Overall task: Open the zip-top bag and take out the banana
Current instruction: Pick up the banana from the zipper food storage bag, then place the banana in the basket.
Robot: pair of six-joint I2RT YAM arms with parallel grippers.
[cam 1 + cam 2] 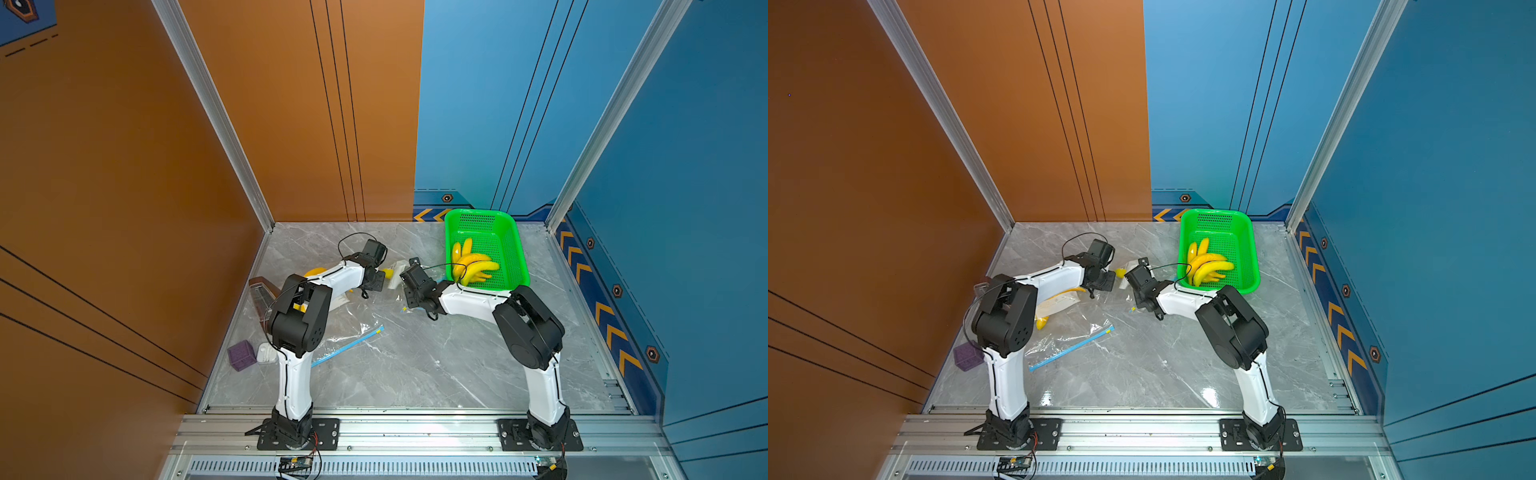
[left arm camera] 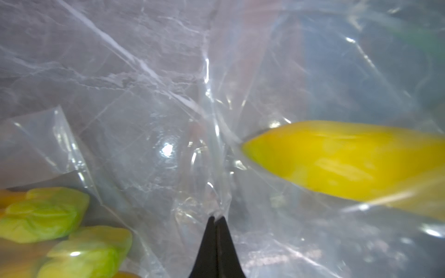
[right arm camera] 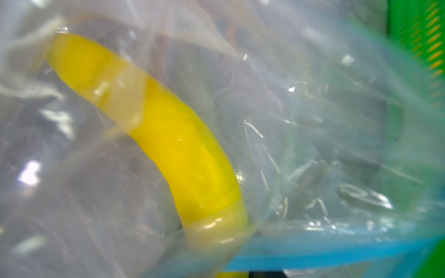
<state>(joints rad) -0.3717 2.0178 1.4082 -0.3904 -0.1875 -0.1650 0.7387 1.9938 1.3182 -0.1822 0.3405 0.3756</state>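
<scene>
The clear zip-top bag (image 1: 397, 271) is held up between my two grippers near the middle of the table in both top views. A yellow banana (image 2: 349, 158) lies inside it, and its tip (image 1: 388, 273) shows between the arms. My left gripper (image 2: 216, 217) is shut, pinching a fold of the bag's film. My right gripper (image 1: 404, 287) is pushed into the bag's mouth beside the blue zip strip (image 3: 313, 250). There the banana (image 3: 168, 134) curves down toward the jaws. Plastic hides the right fingers, but they stand partly open.
A green basket (image 1: 515, 249) at the back right holds several bananas (image 1: 473, 266). The flat empty end of a bag with a blue zip (image 1: 349, 343) lies in front of the left arm. More bagged bananas (image 1: 1059, 297) sit under that arm. A purple cube (image 1: 241, 355) is near the left edge.
</scene>
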